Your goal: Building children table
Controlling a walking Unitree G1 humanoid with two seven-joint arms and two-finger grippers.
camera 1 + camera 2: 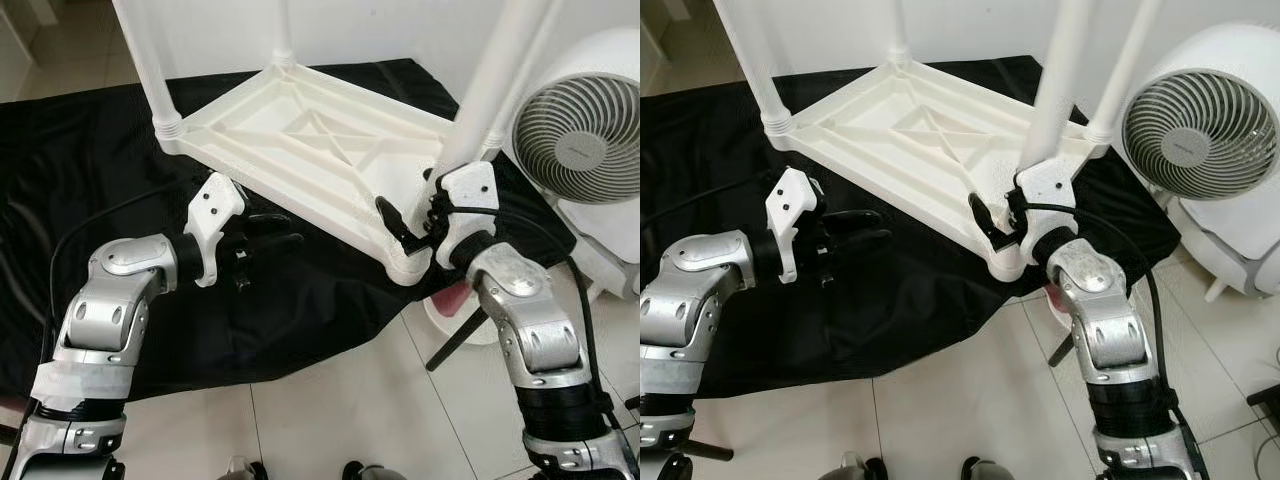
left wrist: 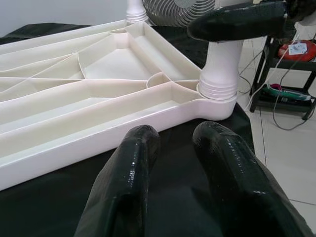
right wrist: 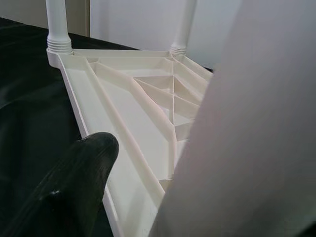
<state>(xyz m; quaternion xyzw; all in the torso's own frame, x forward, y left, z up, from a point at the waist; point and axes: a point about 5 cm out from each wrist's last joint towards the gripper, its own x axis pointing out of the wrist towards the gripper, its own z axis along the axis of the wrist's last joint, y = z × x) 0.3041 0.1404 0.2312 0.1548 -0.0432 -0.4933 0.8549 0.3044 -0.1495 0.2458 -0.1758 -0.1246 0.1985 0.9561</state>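
A white plastic children's table [image 1: 300, 130] lies upside down on a black cloth [image 1: 90, 150], its legs pointing up. My right gripper [image 1: 412, 228] is open around the near right leg [image 1: 490, 90] just above its corner socket [image 1: 408, 266]; one black finger [image 3: 74, 187] shows beside the leg [image 3: 247, 123], the other is hidden behind it. My left gripper [image 1: 290, 228] hovers over the cloth just in front of the table's near edge [image 2: 98, 143], open, with nothing between its fingers [image 2: 128, 187].
A white floor fan [image 1: 580, 130] stands close on the right, beside my right arm. A black leg of the cloth-covered table and a white container with a pink object [image 1: 455, 298] in it stand on the tile floor [image 1: 340, 400] under my right forearm. A white wall runs behind.
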